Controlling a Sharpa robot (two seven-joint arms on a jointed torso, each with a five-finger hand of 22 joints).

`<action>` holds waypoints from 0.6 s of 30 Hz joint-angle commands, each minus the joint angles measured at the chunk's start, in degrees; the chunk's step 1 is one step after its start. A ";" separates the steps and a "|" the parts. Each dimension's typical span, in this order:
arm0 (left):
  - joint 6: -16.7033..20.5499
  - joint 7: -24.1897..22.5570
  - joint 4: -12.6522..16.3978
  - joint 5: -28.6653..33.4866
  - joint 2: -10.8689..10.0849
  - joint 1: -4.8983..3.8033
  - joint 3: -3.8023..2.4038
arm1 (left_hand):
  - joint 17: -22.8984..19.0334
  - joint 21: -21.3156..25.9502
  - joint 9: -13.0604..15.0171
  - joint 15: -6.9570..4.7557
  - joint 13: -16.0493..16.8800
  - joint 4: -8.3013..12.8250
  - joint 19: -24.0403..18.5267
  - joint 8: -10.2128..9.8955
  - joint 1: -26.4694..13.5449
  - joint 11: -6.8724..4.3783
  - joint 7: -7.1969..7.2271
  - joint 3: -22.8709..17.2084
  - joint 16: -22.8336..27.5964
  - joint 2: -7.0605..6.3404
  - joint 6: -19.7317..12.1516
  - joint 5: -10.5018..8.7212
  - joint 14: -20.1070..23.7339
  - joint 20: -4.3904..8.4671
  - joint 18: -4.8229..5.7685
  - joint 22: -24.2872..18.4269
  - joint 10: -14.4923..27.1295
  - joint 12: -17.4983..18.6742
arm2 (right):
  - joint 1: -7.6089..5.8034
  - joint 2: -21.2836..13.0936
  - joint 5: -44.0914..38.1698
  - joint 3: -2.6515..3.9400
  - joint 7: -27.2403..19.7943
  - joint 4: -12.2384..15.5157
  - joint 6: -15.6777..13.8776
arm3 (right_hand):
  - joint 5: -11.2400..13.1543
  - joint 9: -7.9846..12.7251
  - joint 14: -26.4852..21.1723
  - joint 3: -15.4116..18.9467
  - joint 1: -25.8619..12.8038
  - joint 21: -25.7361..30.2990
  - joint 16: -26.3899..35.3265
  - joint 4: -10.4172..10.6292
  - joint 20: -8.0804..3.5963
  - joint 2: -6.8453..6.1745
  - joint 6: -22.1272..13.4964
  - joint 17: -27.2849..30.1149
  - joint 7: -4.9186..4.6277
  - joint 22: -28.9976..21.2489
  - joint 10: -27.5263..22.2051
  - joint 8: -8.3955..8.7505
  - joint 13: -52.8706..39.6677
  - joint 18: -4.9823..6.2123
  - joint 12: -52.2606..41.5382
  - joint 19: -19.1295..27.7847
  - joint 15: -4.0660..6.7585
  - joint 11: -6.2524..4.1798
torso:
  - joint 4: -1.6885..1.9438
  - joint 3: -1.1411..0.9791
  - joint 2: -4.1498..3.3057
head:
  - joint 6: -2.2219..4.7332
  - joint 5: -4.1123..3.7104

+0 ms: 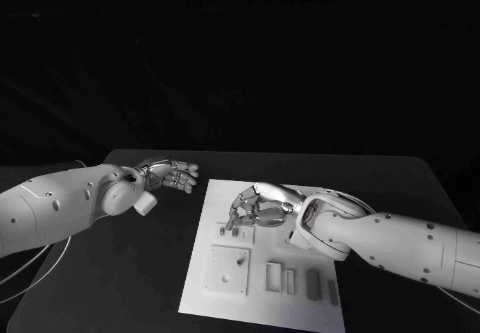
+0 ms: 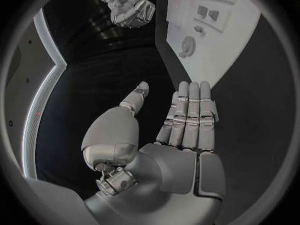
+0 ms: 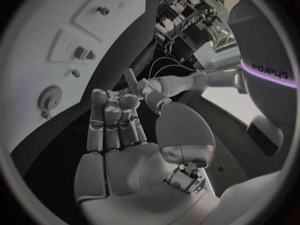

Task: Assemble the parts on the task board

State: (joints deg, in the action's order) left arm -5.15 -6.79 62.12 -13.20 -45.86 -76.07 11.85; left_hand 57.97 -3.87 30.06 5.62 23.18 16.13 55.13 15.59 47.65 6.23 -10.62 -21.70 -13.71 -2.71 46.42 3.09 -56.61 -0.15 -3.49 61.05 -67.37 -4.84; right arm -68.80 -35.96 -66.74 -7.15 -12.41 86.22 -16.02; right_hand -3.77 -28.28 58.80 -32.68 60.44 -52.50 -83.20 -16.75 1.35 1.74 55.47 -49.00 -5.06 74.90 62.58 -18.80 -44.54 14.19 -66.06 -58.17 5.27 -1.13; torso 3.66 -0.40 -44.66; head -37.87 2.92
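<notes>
Hovering over task board (image 1: 265,305): right hand (image 1: 256,208), fingers curled in, holding a small cylindrical part | left hand (image 1: 172,174) beside board, above table (image 1: 120,277), fingers extended together, empty.

A black table (image 1: 130,263) stands against a dark background.

It was a robotics lab or test bench. A black table (image 1: 400,173) carried a white task board (image 1: 262,291) with moulded recesses beneath the right hand (image 1: 255,208). Beyond that hand's fingers, the right wrist view showed cluttered racks of equipment (image 3: 200,5) and loose cables (image 3: 164,62); darkness surrounded the table.
</notes>
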 commanded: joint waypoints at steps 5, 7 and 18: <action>3.37 -3.49 -0.81 2.63 1.56 -0.05 -0.03 | 0.07 -0.27 0.04 -0.01 0.09 0.22 0.37 0.36 0.44 -0.28 -0.10 -0.28 0.07 0.52 0.50 0.04 -0.34 0.09 -0.75 -0.09 -0.16 -0.38 | 0.03 1.19 -13.33 -2.26 -3.77 1.69 -1.40 | 0.39 -2.84 1.27 -0.31 0.90 -0.60 -0.30 -0.09 -0.29 -0.40 2.98 -0.08 -0.04 1.12 0.78 -0.89 0.00 0.81 -0.15 -0.38 1.35 -0.11 | -0.08 0.13 0.30 | -1.84 2.51; 3.25 -3.53 -1.09 2.60 2.07 -0.05 -0.03 | 0.06 -0.27 0.03 -0.01 0.09 0.22 0.37 0.36 0.46 -0.28 -0.10 -0.28 0.07 0.52 0.50 0.04 -0.34 0.09 -0.75 -0.09 -0.15 -0.38 | 0.03 1.62 -14.93 -2.97 -3.82 1.49 -1.59 | 0.40 -2.88 1.34 -0.30 0.98 -0.64 -0.30 -0.09 -0.32 -0.50 3.01 -0.08 -0.02 1.10 0.86 -0.91 0.02 0.81 -0.11 -0.42 1.37 -0.14 | -0.06 0.17 0.34 | -2.29 2.90; 2.45 -3.62 -1.35 1.95 3.24 -0.03 -0.03 | 0.05 -0.24 -0.01 0.00 0.09 0.19 0.37 0.33 0.53 -0.25 -0.10 -0.29 0.11 0.63 0.49 0.05 -0.33 0.09 -0.71 -0.13 -0.08 -0.35 | 1.42 4.77 -22.34 -6.87 -2.15 -0.05 -5.24 | 0.31 -3.12 1.92 -0.29 1.39 -0.95 -0.38 -0.07 -0.53 -0.89 3.24 -0.05 0.10 1.01 1.54 -0.97 0.10 0.81 0.03 -0.86 1.52 -0.27 | 0.17 0.22 0.25 | -3.65 3.83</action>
State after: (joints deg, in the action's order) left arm -2.65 -9.29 60.62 -11.52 -42.72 -76.05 11.85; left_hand 57.95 -3.87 30.05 5.62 23.22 16.28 55.19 15.59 47.95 6.13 -10.80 -21.86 -13.71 -2.41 46.61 3.09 -56.60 -0.09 -3.41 61.00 -67.47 -4.83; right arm -67.61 -31.33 -83.87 -13.99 -14.96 86.34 -18.89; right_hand -3.53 -28.28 59.44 -32.66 61.33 -53.09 -83.21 -16.76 0.83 0.82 56.20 -48.98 -4.64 74.91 63.71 -18.81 -44.53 14.04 -66.06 -58.69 5.89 -1.44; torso 3.72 -0.16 -44.31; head -41.22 6.51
